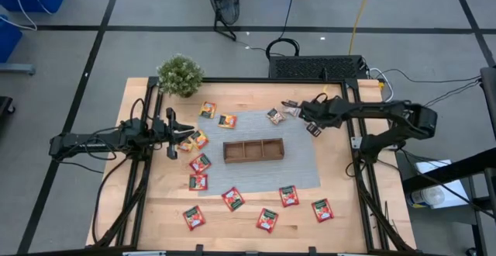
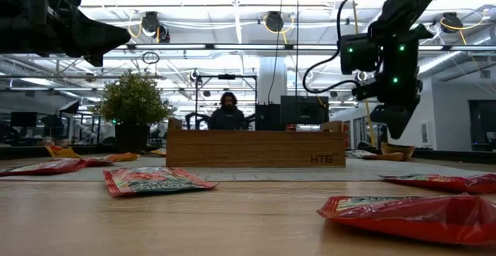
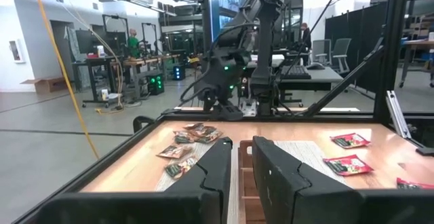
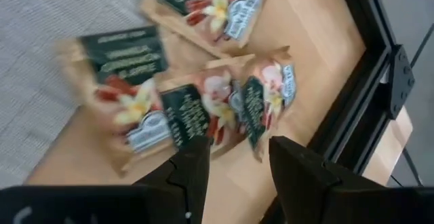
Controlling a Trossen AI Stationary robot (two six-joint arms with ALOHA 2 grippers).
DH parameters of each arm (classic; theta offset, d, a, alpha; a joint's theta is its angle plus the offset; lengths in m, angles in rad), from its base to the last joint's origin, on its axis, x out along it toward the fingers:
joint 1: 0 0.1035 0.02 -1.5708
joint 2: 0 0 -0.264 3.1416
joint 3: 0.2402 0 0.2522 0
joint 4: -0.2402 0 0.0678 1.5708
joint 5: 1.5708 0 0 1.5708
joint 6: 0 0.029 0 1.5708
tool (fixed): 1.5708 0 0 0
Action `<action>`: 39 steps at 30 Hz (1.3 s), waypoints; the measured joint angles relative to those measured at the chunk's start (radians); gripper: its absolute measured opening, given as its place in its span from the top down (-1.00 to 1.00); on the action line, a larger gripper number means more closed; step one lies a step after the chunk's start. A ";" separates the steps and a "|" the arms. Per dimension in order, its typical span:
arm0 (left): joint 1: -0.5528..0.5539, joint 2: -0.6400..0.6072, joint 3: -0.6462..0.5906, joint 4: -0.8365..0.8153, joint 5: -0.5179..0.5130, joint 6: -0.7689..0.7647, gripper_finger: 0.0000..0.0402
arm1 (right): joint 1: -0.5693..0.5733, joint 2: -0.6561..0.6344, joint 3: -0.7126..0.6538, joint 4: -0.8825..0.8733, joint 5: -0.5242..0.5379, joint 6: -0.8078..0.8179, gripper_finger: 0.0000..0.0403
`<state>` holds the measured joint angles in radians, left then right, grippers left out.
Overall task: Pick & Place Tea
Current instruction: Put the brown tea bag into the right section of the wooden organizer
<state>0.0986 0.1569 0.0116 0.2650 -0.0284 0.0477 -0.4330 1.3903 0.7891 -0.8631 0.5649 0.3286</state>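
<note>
right claw (image 4: 230,159) released above overlapping sachets (image 4: 224,102) | left claw (image 3: 241,157) released, empty | risk: pinching two sachets together, or nudging them off worktop (image 1: 364,217)

High view: overhead, straight down, covering the whole table (image 1: 155,209). Low view: tabletop level, facing across the wooden tray (image 2: 256,148) into the room. Left wrist view: looks level across the table, sharing that tray. Right wrist view: close, angled down at grey-brown sachets (image 4: 203,102).

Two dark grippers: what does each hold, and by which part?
Nothing. The left gripper and right gripper both show empty gaps; the grey-brown tea sachets lie beneath the right one, ungripped.
</note>
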 joint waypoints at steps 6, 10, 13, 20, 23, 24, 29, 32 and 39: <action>0.000 0.000 0.000 0.000 0.000 0.000 0.67 | -0.030 -0.009 0.001 0.007 -0.020 0.000 0.30; 0.000 0.000 0.000 0.000 0.000 0.000 0.67 | -0.038 -0.008 0.001 0.027 -0.020 -0.018 0.30; 0.000 0.000 0.000 0.000 0.000 0.000 0.67 | -0.044 -0.008 0.001 0.049 -0.020 -0.024 0.30; 0.000 0.000 0.000 0.000 0.000 0.000 0.67 | -0.065 -0.008 -0.003 0.094 -0.020 -0.035 0.30; 0.000 0.000 0.000 0.000 0.000 0.000 0.67 | -0.073 -0.008 -0.030 0.135 -0.020 -0.053 0.30; 0.000 0.000 0.000 0.000 0.000 0.000 0.67 | -0.076 -0.008 -0.042 0.153 -0.020 -0.062 0.30; 0.000 0.000 0.000 0.000 0.000 0.000 0.67 | -0.090 -0.008 -0.085 0.224 -0.020 -0.082 0.30; 0.000 0.000 0.000 0.000 0.000 0.000 0.67 | -0.099 -0.008 -0.101 0.246 -0.020 -0.087 0.30; 0.000 0.000 0.000 0.000 0.000 0.000 0.67 | -0.125 -0.008 -0.144 0.298 -0.018 -0.091 0.30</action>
<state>0.0983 0.1568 0.0120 0.2650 -0.0283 0.0476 -0.5582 1.3827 0.6453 -0.5651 0.5468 0.2377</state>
